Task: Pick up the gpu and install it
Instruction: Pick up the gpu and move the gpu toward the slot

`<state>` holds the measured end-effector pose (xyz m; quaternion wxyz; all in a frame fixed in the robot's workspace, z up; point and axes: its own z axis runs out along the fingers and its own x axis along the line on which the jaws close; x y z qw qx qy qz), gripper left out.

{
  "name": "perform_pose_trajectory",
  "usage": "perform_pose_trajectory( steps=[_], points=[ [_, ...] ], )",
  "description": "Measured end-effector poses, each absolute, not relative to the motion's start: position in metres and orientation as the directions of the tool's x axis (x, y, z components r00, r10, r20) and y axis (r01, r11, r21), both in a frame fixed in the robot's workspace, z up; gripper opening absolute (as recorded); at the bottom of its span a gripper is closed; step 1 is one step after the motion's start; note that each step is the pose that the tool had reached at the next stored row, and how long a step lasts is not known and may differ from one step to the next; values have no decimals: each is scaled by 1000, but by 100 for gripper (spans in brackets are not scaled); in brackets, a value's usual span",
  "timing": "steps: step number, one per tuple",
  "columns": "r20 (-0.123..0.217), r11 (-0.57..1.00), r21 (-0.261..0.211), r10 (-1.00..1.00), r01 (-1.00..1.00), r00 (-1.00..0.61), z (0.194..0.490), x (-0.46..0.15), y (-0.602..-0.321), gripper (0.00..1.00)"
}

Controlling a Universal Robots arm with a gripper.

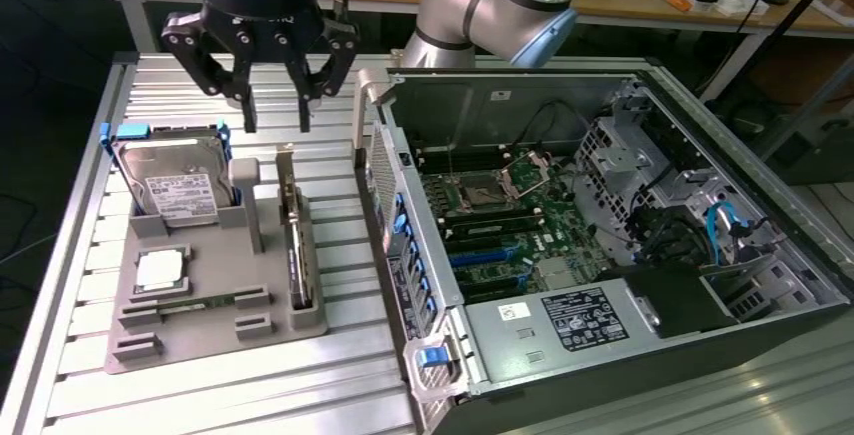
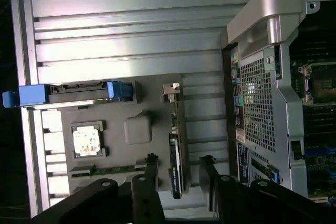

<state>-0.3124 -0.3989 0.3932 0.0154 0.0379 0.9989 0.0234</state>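
Note:
The gpu is a thin dark card standing on edge in a slot along the side of the grey holder tray that faces the case, its metal bracket end toward the back. My gripper hangs above the tray's far end, well above the card, open and holding nothing. In the wrist view the gpu appears edge-on, and the gripper has its two dark fingers on either side of the card's line, clear of it.
The tray also holds a silver hard drive with blue frame, a square processor chip and a green memory stick. The open computer case lies at the exterior view's right, its motherboard exposed. All rest on a slatted aluminium table.

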Motion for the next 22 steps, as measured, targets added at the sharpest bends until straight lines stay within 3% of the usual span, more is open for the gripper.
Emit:
perform_pose_trajectory(
  steps=[6, 7, 22],
  points=[
    [-32, 998, 41, 52, 50, -998, 393, -313, -399, 65],
    [-32, 999, 40, 34, 33, -999, 392, -313, -399, 73],
    [-32, 997, 39, -61, -62, -998, 364, -314, -408, 73]
  ],
)
